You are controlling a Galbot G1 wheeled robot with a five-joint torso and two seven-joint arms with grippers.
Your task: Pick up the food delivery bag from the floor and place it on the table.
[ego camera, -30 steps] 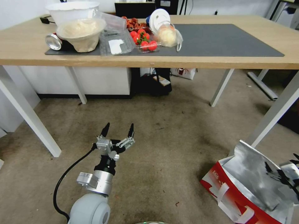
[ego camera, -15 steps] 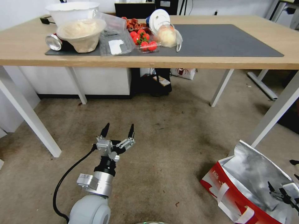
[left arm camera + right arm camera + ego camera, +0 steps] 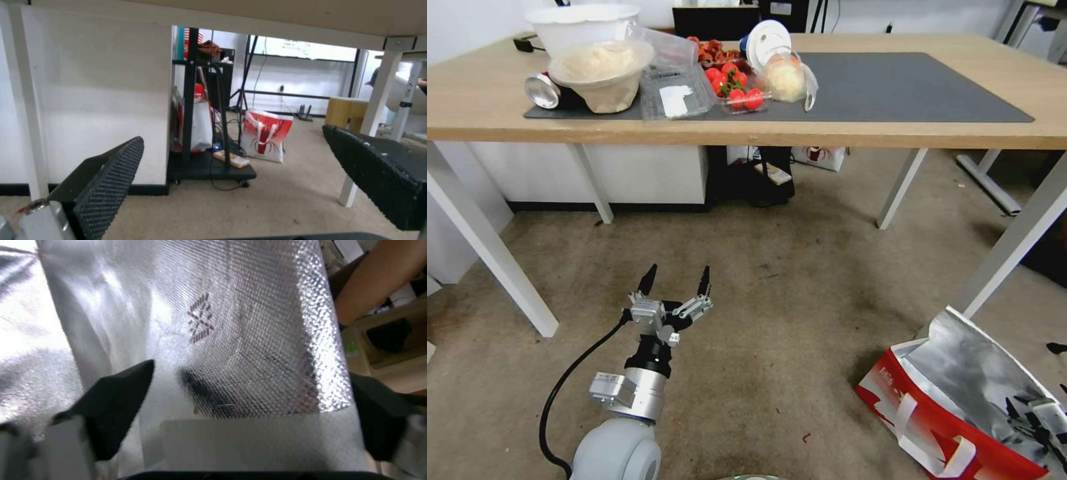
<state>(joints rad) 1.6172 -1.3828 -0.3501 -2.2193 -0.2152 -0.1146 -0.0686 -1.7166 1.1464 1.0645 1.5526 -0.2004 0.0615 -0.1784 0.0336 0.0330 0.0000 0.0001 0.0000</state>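
Observation:
The food delivery bag (image 3: 934, 427) stands on the carpet at the lower right, red side with white strap handles facing me and its silver foil mouth open. My right gripper (image 3: 1035, 421) is low against the foil inside that mouth. In the right wrist view the right gripper (image 3: 251, 371) is open, its black fingers (image 3: 120, 396) spread wide across the foil lining (image 3: 231, 323) and a white strip at the rim. My left gripper (image 3: 678, 273) hangs open over bare carpet, far left of the bag; the left gripper (image 3: 233, 135) holds nothing. The table (image 3: 894, 133) is light wood with a dark grey mat (image 3: 907, 87).
Bowls (image 3: 600, 67), clear boxes, tomatoes (image 3: 735, 83) and a bagged bun (image 3: 787, 77) crowd the mat's left half. White table legs (image 3: 1007, 247) stand just behind the bag. A black cart (image 3: 209, 133) and a small red-and-white bag (image 3: 265, 140) sit under the table.
My right gripper has sunk lower into the bag's foil mouth, and the foil top has dropped a little with it. The left arm has barely shifted.

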